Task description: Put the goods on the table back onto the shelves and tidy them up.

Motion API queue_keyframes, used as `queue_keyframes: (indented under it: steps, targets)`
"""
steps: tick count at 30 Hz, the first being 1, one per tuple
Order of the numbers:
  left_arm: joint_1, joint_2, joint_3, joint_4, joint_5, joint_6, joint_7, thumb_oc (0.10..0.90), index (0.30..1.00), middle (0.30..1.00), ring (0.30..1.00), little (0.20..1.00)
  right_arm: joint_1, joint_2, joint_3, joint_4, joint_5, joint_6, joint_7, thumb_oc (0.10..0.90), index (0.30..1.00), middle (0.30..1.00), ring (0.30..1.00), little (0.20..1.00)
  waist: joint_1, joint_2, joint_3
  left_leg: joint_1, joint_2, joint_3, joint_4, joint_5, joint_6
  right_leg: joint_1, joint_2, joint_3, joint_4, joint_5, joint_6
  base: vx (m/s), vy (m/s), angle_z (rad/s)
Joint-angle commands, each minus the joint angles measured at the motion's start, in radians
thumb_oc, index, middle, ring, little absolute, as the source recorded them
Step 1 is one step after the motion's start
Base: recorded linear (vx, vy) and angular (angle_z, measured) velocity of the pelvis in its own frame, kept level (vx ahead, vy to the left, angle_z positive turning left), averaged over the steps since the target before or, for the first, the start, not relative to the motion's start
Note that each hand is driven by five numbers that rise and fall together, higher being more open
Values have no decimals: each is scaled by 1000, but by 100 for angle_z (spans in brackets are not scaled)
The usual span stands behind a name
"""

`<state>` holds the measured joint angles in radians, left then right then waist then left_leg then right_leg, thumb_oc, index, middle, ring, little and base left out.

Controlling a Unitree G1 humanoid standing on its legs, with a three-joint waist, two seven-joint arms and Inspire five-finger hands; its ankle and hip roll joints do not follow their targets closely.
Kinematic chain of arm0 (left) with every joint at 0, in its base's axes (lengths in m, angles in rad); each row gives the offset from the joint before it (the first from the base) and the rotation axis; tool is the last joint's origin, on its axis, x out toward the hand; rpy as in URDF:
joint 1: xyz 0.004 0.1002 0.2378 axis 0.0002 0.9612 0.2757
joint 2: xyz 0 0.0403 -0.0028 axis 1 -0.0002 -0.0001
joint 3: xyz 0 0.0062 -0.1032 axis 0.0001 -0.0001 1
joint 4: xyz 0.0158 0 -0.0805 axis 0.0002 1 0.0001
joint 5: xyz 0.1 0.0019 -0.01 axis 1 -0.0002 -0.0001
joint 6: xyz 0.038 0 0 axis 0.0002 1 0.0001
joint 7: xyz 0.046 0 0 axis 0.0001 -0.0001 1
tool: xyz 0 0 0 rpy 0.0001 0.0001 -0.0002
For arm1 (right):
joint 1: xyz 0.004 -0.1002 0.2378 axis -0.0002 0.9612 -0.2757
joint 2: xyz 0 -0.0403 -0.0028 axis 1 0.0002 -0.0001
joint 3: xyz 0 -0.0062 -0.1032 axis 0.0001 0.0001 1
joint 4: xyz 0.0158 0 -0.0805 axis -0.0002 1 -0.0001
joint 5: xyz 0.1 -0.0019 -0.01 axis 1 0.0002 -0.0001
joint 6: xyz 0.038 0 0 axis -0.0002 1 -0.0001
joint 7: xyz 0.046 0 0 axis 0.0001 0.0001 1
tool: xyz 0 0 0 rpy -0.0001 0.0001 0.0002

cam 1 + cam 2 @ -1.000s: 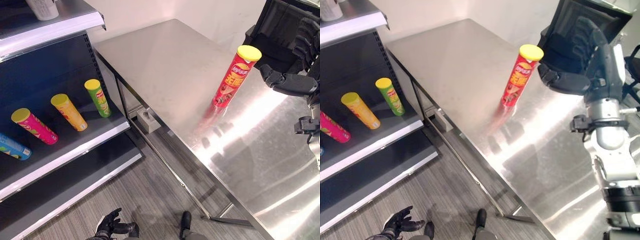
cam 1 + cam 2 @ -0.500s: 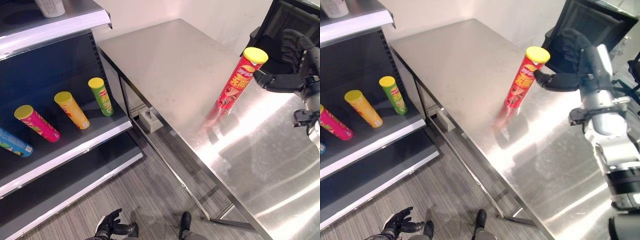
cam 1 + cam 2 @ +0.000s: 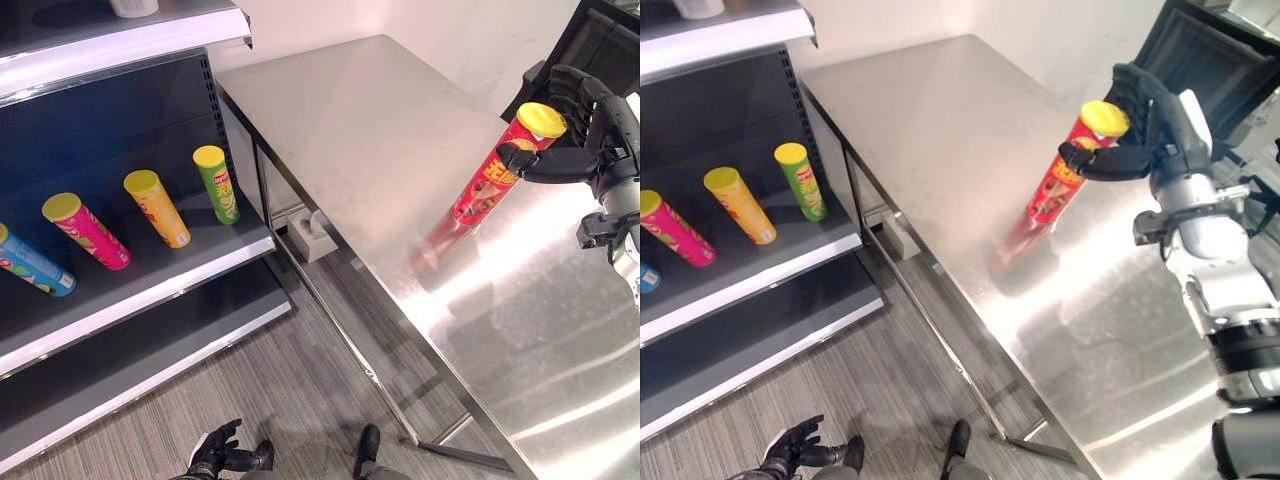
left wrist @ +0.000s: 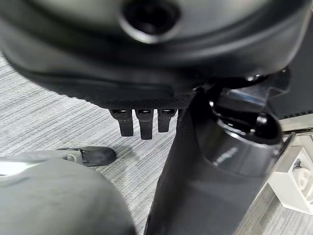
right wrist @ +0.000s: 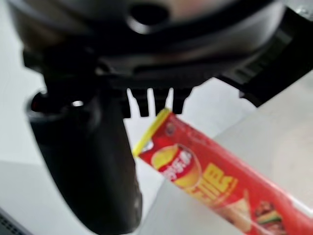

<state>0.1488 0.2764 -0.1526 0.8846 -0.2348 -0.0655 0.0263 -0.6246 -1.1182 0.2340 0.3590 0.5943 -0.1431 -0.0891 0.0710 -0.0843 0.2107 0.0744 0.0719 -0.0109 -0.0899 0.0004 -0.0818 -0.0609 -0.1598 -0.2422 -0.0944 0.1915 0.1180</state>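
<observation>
Right hand (image 3: 1150,125) at the upper right of the right eye view is dark and bulky, with a white plate across its back, sitting on a silver-grey jointed arm with black collars. Left hand (image 3: 222,452) at the bottom edge is dark, with a pale patch.

The blue can (image 3: 30,268) on the shelf (image 3: 150,300) is running off the picture's left edge, so only part of it is showing. A white tub (image 3: 133,6) on the top shelf is getting cut by the upper edge. The right hand (image 3: 1140,150) is covering part of the red can (image 3: 1065,180) near its lid, and whether the fingers are actually touching it is hard to tell.
</observation>
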Motion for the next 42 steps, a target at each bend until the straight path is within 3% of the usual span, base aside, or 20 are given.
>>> queue_keyframes:
  steps: [1, 6, 15, 28, 42]
  targets:
    - [-16, 47, -46, -2, -12, -43, -10, 800, 900, 900, 900, 900, -225, -70, 8, 29, -1, -61, -46, 800, 900, 900, 900, 900, 20, -39, -24, -33, -21, 21, 3, -56, 3, 73, -49, -32, 7, -114, 97, 0, 0, 0]
    - [-23, 53, -52, 0, -16, -43, -5, 800, 900, 900, 900, 900, -324, -73, 102, 112, -6, -42, -37, 800, 900, 900, 900, 900, 23, -43, -21, -38, -19, 21, 3, -53, 1, 69, -48, -32, 7, -115, 97, 0, 0, 0]
    - [-23, 53, -61, 16, -24, -39, -2, 800, 900, 900, 900, 900, -404, -29, 167, 184, 36, -23, -30, 800, 900, 900, 900, 900, 28, -47, -16, -41, -17, 18, 3, -52, 1, 65, -44, -29, 7, -114, 95, 0, 0, 0]
    - [-33, 51, -78, 34, -33, -30, 2, 800, 900, 900, 900, 900, -483, 43, 208, 346, 107, 21, -15, 800, 900, 900, 900, 900, 33, -49, -11, -41, -18, 16, 3, -52, 0, 69, -42, -35, 7, -117, 91, 0, 0, 0]
    - [-40, 53, -83, 45, -49, -22, 2, 800, 900, 900, 900, 900, -547, 108, 231, 407, 161, 35, -5, 800, 900, 900, 900, 900, 42, -54, -4, -44, -19, 11, 3, -51, 2, 62, -40, -31, 7, -116, 91, 0, 0, 0]
